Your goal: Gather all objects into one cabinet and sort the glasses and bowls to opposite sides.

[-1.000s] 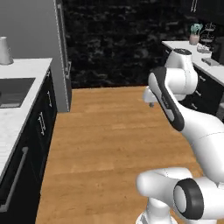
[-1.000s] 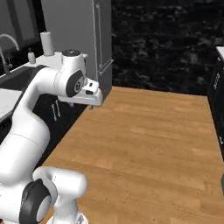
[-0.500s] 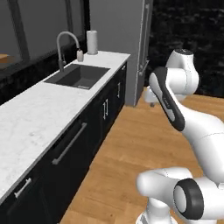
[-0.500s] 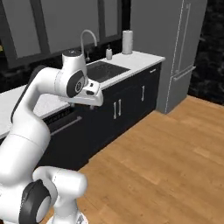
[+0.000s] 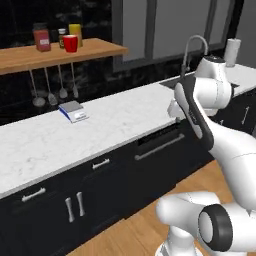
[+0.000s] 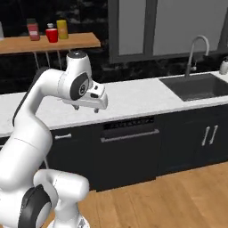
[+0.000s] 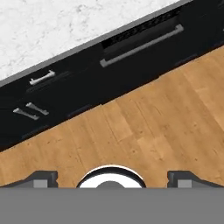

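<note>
1 red cup (image 5: pixel 70 43) stands on the light wooden shelf (image 5: pixel 95 49), near its right end, between a red-labelled jar (image 5: pixel 42 39) and a yellow jar (image 5: pixel 75 33); the right base view shows the same cup (image 6: pixel 52 35) just left of the yellow jar. 1 small scale (image 5: pixel 73 111) lies on the white marble worktop (image 5: pixel 115 125) below the shelf, toward the back edge. 1 sink (image 6: pixel 196 86) with a curved faucet (image 6: pixel 195 50) is set into the worktop's right portion, above dark lower cabinets and a dishwasher front (image 6: pixel 129 149).

The gripper (image 6: pixel 85 108) hangs in front of the worktop's front edge, over the wooden floor (image 7: pixel 148 131), its fingers (image 7: pixel 41 178) spread wide apart with nothing between them. It is well apart from the cup, which sits higher and farther back.

Step in hand, as judged: travel along the counter toward the objects; nothing has been picked up. Neither the black cabinet nor the 2 bowls can be located from here.

Next move, as judged: the arm must rise and reach over the worktop to the shelf, approaching the cup from the front. The 2 jars stand close on either side, so the open fingers need to straddle the cup without knocking its neighbours.
</note>
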Motion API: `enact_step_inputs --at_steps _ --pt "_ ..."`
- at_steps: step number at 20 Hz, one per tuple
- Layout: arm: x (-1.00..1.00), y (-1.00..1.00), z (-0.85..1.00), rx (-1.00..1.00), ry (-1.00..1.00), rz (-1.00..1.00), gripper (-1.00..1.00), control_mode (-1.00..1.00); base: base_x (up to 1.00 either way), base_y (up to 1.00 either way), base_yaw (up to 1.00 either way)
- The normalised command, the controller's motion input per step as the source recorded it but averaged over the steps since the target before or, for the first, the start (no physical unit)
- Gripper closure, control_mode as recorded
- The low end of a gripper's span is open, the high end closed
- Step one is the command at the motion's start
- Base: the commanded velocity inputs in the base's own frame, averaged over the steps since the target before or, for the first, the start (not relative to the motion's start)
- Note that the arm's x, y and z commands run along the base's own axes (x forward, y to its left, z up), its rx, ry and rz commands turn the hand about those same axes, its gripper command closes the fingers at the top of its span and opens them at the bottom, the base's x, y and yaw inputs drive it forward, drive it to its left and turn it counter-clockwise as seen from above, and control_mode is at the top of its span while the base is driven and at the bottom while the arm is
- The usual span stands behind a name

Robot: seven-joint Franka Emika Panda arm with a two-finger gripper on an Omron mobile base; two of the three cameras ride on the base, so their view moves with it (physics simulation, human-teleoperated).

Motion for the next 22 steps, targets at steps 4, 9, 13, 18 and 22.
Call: enact_step_inputs --at_steps 4,9,13,18,22 --pt "0.0 0.0 0.0 0.0 0.0 0.0 -1.0 1.0 0.0 -0.06 0.9" --pt "0.0 0.0 0.0 0.0 0.0 0.0 -1.0 1.0 0.43 0.0 0.16" --pt "0.0 0.0 0.0 0.0 0.0 0.0 -1.0 1.0 0.57 -0.1 0.01" --pt "0.0 0.0 0.0 0.0 0.0 0.0 -1.0 1.0 0.56 -0.26 0.02" --pt "0.0 0.0 0.0 0.0 0.0 0.0 -1.0 1.0 0.55 -0.32 0.12"
